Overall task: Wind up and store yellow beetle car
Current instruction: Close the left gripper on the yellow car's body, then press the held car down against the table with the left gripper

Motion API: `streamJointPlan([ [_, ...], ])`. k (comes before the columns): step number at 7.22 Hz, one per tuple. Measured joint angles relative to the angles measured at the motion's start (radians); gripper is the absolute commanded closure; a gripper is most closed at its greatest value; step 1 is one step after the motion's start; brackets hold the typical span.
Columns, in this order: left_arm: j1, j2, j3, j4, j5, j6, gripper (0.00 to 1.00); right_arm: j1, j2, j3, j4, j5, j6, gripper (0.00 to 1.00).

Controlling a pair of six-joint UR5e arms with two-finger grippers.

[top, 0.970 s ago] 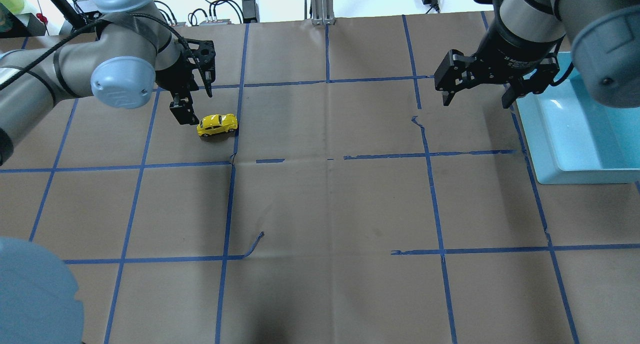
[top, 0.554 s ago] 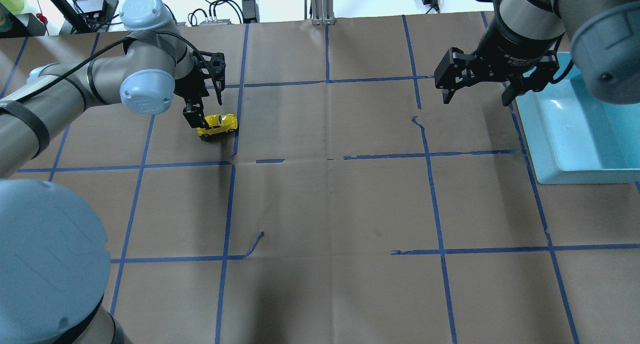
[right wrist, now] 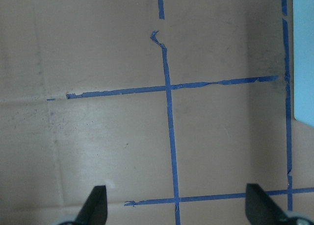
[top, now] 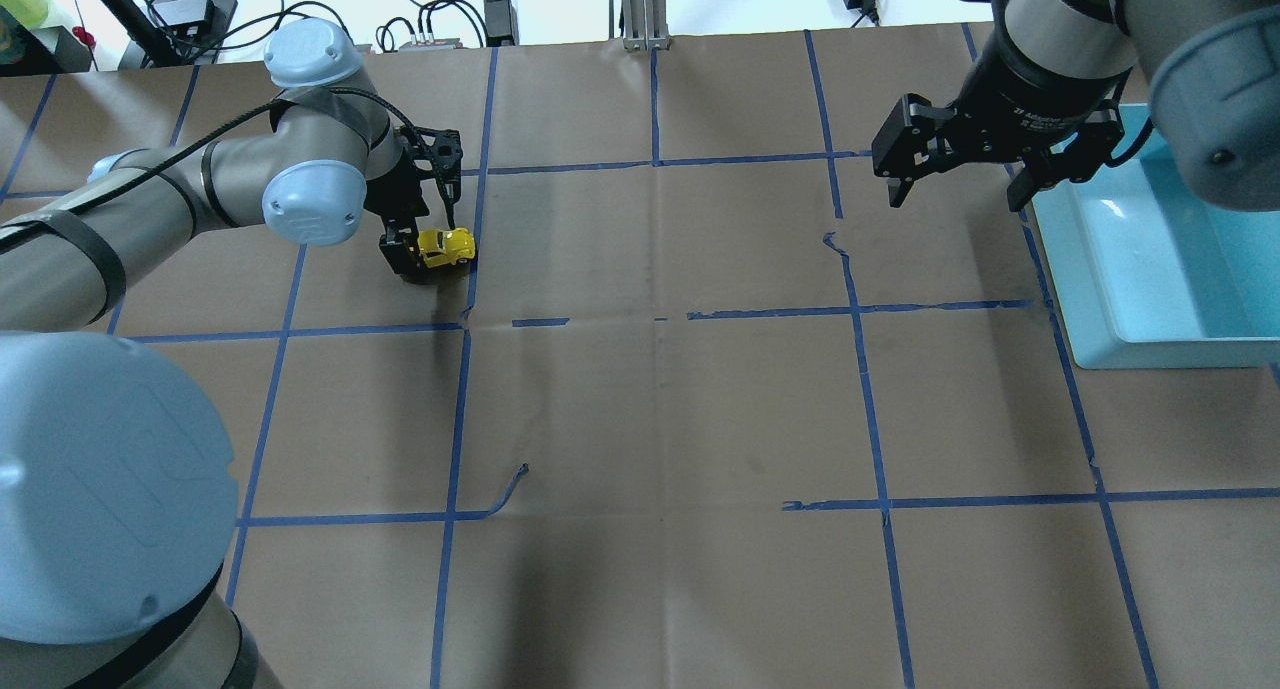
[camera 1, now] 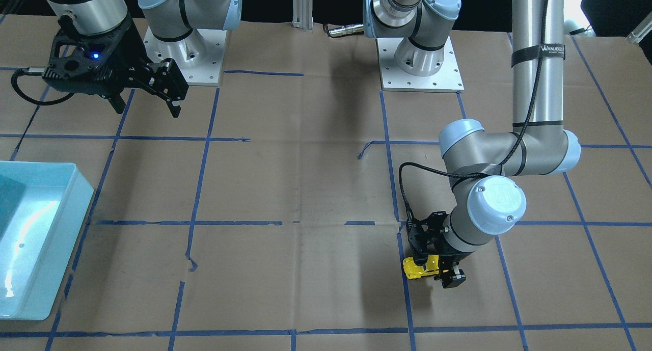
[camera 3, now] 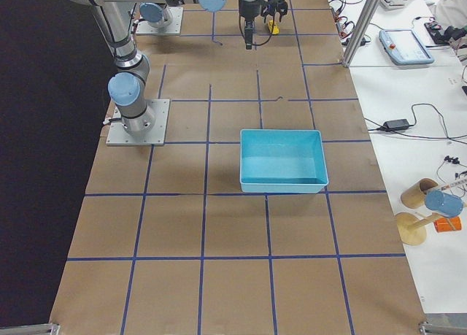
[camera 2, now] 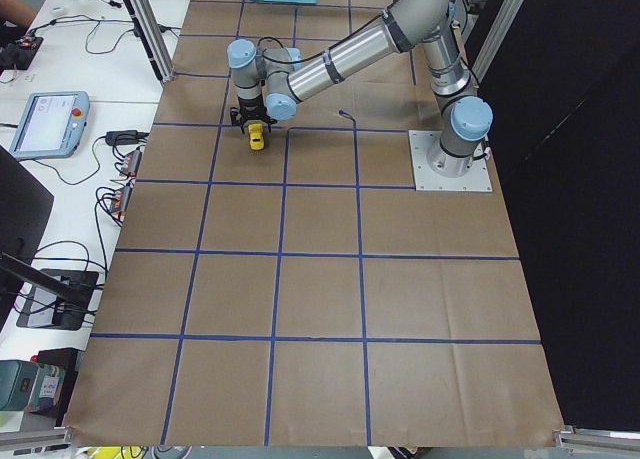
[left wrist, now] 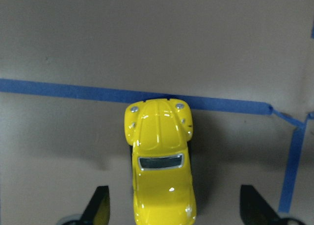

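While its jaws stand apart, the left gripper (top: 427,241) straddles the yellow beetle car (top: 447,246)
Car on the counter (top: 650,419) — fingers (left wrist: 99,205) clear of it; right gripper (top: 952,204) spread wide — near the tray (top: 1100,341).

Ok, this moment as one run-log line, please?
left fingers: open, either side of small glossy yellow toy beetle car, not touching | right fingers: open, empty, near light-blue plastic tray

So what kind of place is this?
Likely a robot lab: the left arm and right arm stand bolted on a table gridded with blue tape, with a control tablet alongside.
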Motion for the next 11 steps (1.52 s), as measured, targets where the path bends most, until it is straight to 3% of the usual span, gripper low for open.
streamJointPlan([
  [2,0.0,-0.005,-0.003,0.0,-0.002,-0.002,0.54,-0.003,-0.001,0.0,0.002,-0.001,0.0,0.0],
  [3,0.0,-0.007,-0.002,0.0,-0.002,0.0,0.61,-0.004,-0.001,-0.001,0.003,-0.001,0.0,0.0],
  [5,0.0,-0.009,0.002,0.002,-0.004,0.008,0.97,-0.005,0.0,-0.001,0.0,0.0,0.0,0.0],
  [11,-0.003,0.001,0.013,0.032,-0.012,0.138,1.0,-0.003,-0.001,0.009,0.01,0.008,-0.001,0.0],
])
